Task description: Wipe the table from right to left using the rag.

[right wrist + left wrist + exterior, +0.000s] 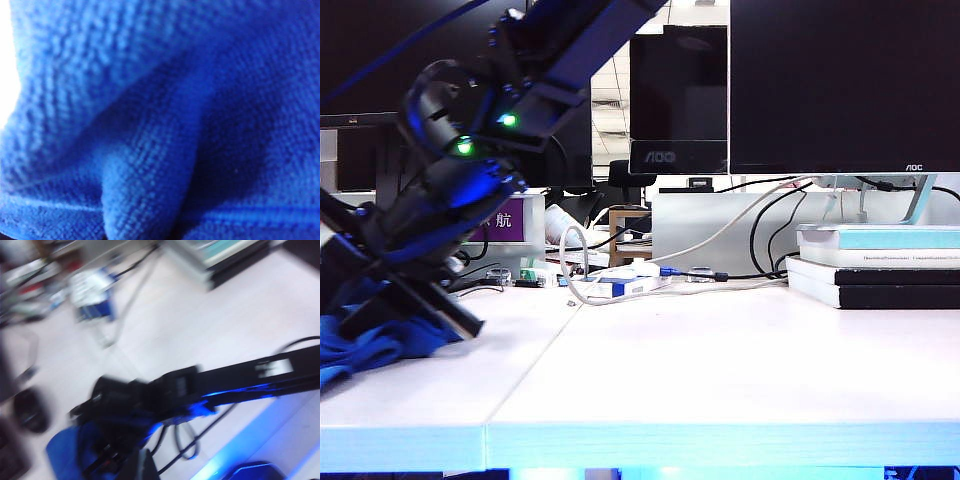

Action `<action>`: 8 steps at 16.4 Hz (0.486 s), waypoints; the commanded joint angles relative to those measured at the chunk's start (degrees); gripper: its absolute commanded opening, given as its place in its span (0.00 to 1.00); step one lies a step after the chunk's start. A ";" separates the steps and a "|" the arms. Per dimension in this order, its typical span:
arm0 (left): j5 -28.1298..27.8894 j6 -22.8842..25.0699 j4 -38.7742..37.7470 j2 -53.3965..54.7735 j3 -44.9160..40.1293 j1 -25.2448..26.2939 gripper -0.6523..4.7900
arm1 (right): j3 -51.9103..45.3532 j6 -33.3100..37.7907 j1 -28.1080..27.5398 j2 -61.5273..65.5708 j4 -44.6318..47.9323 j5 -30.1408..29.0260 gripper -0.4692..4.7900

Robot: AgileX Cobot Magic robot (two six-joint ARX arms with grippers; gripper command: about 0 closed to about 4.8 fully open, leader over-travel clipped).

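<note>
Rag (160, 125) fills the right wrist view edge to edge: bright blue nubby cloth, thick folds, one fold bulging right at the lens. Right pincer (107, 455) is clenched on the rag. The left wrist view shows that dark arm stretched across the pale counter (720, 370) with its tip down in the blue cloth; the picture is heavily blurred. In the exterior view the arm slants down from 12 o'clock to about 8 o'clock, with green indicator lights on its housing, and the rag lies bunched on the counter under it at 8 o'clock, at the far left edge of frame. Left pincer (145, 467): only a blurred dark piece shows in its own wrist view, but it's clenched on nothing. A dark mouse (31, 410) sits on the counter near the rag, not touching it. Stack of books (880, 265) at 3 o'clock, well apart from the rag. White cables (582, 290) and small clutter at centre back, and monitors (840, 85) behind at 1 o'clock.
</note>
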 commanded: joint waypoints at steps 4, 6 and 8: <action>-6.40 -6.23 -1.44 -1.57 0.22 -0.04 0.11 | 3.23 6.23 1.31 2.86 5.07 -0.96 0.08; -11.34 -6.49 -1.33 -2.01 0.24 -0.04 0.11 | 3.23 6.40 1.92 2.86 6.03 -0.07 0.08; -12.15 -6.64 -1.25 -2.32 0.24 -0.04 0.11 | 3.23 7.72 2.23 2.86 8.15 -0.02 0.08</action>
